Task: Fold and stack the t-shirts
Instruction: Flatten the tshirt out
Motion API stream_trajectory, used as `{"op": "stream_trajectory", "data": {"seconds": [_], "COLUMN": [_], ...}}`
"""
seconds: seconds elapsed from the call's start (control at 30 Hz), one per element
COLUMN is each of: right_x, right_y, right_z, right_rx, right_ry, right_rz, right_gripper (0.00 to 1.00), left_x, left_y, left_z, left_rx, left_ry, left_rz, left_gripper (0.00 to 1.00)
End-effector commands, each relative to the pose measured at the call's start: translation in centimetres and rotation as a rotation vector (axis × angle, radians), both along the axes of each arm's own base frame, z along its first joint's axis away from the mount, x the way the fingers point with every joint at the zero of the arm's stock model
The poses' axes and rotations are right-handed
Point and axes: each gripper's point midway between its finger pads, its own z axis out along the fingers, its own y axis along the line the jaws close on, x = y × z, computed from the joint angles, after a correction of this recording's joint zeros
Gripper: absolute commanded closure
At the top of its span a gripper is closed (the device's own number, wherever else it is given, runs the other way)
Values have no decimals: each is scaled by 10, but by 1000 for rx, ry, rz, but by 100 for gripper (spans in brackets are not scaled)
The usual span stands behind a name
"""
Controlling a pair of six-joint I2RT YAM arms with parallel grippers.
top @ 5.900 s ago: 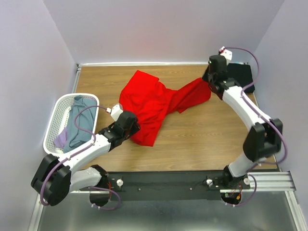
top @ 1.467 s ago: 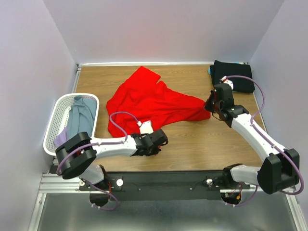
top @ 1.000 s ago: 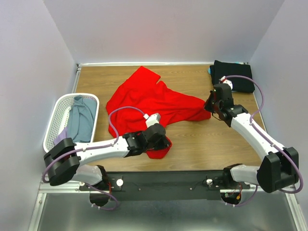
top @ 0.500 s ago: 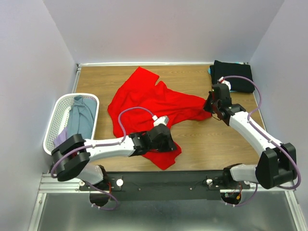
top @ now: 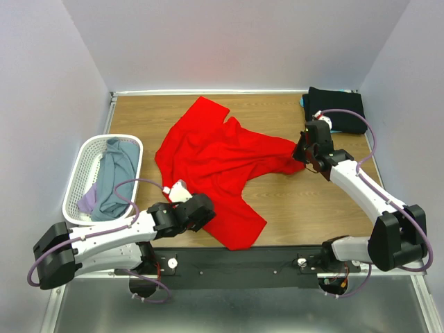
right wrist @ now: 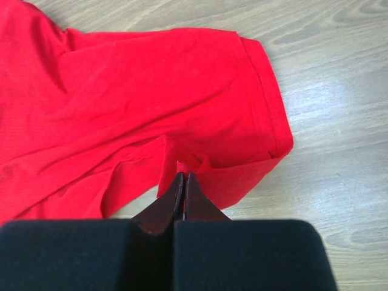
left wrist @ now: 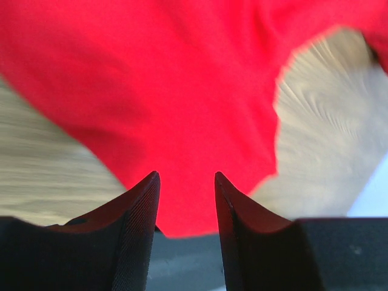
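Wood-grain boards make up the table (top: pixel 319 208), on which everything is laid. Across its middle a red t-shirt (top: pixel 215 156) is spread, rumpled and unfolded, with one corner drawn out to the near edge and another part reaching towards the far edge.

At the left edge a white mesh basket (top: pixel 76 177) is placed. A grey-blue shirt (top: pixel 114 177) is heaped in it, and a lavender shirt (top: pixel 87 202) is tucked at its near end. In the far right corner a folded black shirt (top: pixel 340 107) is laid, with a sliver of teal cloth (top: pixel 304 102) seen at its left edge.

The left gripper (left wrist: pixel 187 176) is found at the near left part of the red t-shirt (left wrist: pixel 182 91), its jaws parted and nothing caught between them. The right gripper (right wrist: pixel 183 176) is clenched, and a small fold of the red t-shirt (right wrist: pixel 151 91) is pinched at its tips, by the right-hand sleeve.
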Motion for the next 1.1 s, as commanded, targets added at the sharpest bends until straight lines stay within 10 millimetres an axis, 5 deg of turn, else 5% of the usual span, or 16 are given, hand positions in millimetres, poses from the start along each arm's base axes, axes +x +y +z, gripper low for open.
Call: {"op": "stream_trajectory", "data": {"seconds": [0.0, 0.33, 1.07], "right_x": [0, -6, -13], "right_y": [10, 13, 7], "right_z": [2, 5, -3], "right_rx": [32, 45, 40], "right_ry": [-12, -19, -9], "right_rz": [39, 70, 44], "right_gripper": [100, 99, 100], "left_x": [21, 45, 28], "left_y": [46, 89, 77], "left_z": [-15, -37, -44], "left_rx": [99, 221, 264], "left_ry": [-29, -10, 103], "left_rz": [195, 259, 97], "left_gripper": [53, 54, 48]}}
